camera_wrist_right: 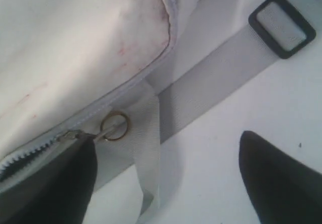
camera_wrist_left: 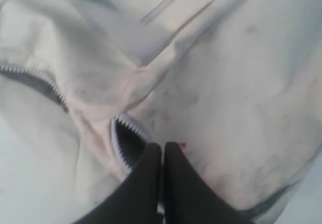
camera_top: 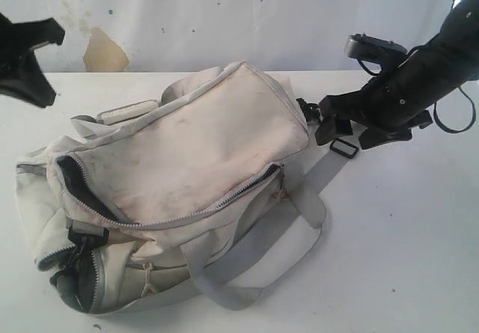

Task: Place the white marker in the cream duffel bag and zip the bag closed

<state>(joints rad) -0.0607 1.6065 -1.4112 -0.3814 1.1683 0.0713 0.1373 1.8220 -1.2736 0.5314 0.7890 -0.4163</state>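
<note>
The cream duffel bag [camera_top: 202,146] lies on the white table, its top zipper [camera_top: 224,198] open, with a gap at each end showing dark lining [camera_top: 75,183]. The white marker is out of view. My left gripper [camera_top: 30,60] hangs above the bag's left end; in its wrist view it is shut [camera_wrist_left: 162,147] with nothing between its fingers, over a small zipper gap [camera_wrist_left: 126,138]. My right gripper [camera_top: 352,129] is open beside the bag's right end. In the right wrist view, one of its fingers [camera_wrist_right: 75,183] sits by the zipper's ring pull [camera_wrist_right: 114,126].
A light grey strap [camera_top: 314,191] with a black buckle [camera_top: 344,147] trails from the bag's right end across the table [camera_top: 404,236]. The same buckle [camera_wrist_right: 282,25] and strap [camera_wrist_right: 211,83] show in the right wrist view. A wall stands behind the table.
</note>
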